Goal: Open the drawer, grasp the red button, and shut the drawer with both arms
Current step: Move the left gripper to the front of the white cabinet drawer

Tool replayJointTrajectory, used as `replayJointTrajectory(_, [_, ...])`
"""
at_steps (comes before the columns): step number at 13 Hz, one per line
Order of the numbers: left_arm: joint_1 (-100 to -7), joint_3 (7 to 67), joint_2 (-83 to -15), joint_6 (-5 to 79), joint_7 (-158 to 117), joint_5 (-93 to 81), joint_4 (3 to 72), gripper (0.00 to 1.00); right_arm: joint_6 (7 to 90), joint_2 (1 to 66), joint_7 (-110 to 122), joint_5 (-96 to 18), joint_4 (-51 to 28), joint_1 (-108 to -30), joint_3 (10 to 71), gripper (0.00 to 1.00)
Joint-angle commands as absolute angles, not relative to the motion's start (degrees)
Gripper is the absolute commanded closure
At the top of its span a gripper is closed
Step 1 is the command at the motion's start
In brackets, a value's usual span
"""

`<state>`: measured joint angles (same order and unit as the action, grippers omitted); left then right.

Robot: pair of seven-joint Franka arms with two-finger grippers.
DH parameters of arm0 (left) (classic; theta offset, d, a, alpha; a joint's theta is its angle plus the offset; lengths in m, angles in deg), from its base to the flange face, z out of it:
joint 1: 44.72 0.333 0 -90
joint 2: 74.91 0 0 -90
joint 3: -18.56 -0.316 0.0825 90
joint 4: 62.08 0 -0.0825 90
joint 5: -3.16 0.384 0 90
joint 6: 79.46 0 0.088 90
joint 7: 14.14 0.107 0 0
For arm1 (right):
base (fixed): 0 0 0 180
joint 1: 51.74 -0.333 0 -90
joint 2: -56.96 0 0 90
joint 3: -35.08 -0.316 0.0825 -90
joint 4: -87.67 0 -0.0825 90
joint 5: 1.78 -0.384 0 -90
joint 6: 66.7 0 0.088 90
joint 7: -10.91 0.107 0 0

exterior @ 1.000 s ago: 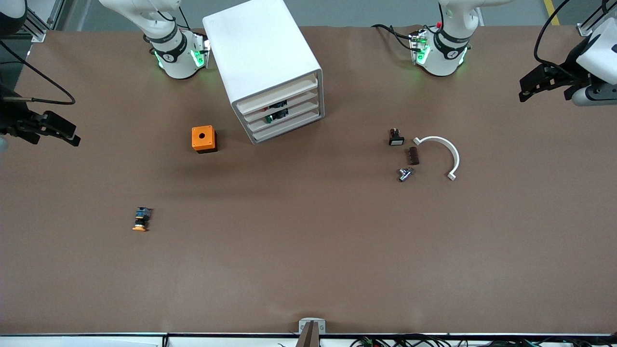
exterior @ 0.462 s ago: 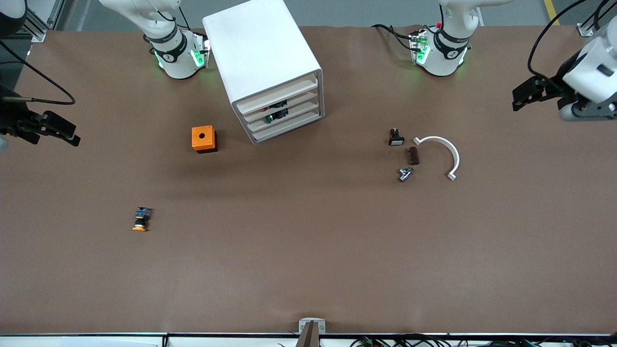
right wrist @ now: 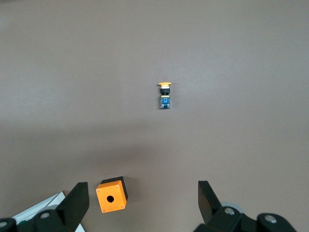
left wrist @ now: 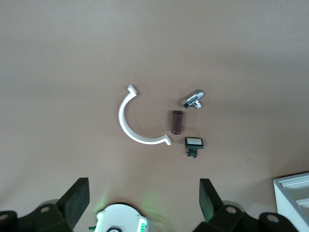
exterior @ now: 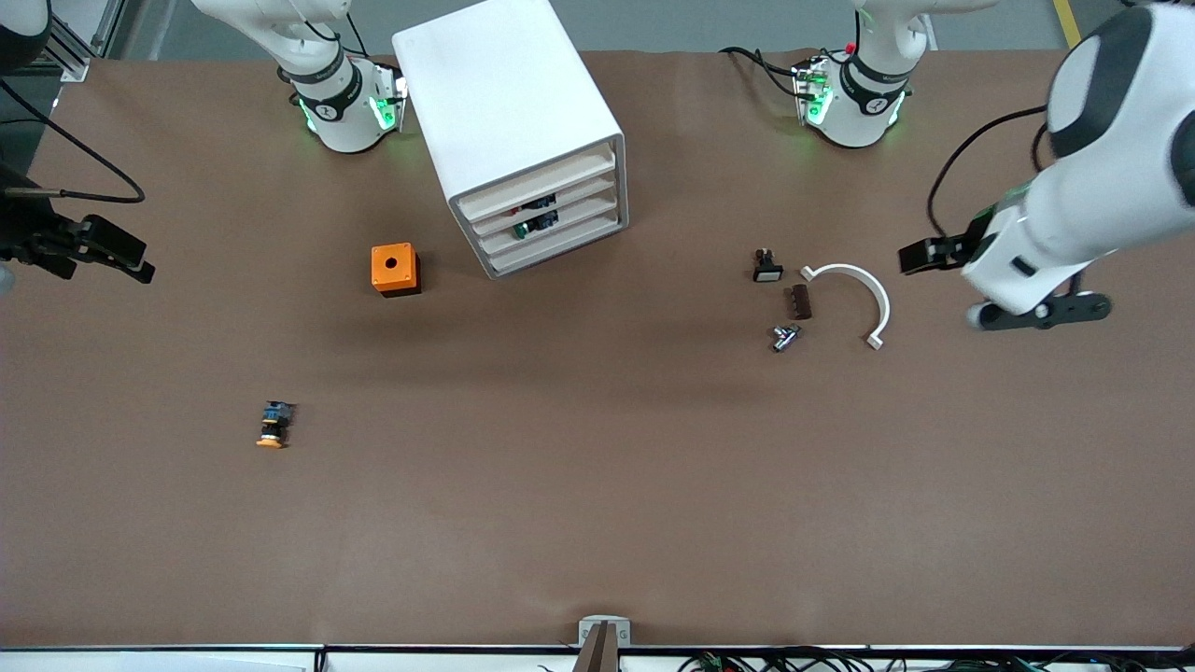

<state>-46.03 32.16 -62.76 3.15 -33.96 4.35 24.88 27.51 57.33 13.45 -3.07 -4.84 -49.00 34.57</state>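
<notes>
In the white four-drawer cabinet (exterior: 523,140), the second drawer from the top (exterior: 544,202) sits shut, a dark part dimly visible through its front; whether that is the red-capped button cannot be told. The drawer fronts face the front camera, slanted slightly toward the left arm's end. The left gripper (exterior: 920,256), fingers spread wide and empty, hangs over the table toward that end, just past the white curved bracket (exterior: 854,297). The right gripper (exterior: 117,253), also wide and empty, waits off the cabinet's other flank, past the orange box (exterior: 395,269). I judge neither clearly nearer.
</notes>
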Motion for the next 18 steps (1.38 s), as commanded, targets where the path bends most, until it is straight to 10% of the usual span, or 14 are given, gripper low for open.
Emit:
replayJointTrajectory(1, [-48.4,32.3,-54.3,3.2,-38.0,3.8,19.1,0.00,26.9,57.1,13.2,-2.5,-4.0,-48.8,34.5,0.00])
replayJointTrajectory(18, [-68.0,32.3,-33.0,17.8,-122.5,-19.7,18.4,0.00,26.8,56.9,12.9,-2.8,-4.2,-46.0,32.2,0.00])
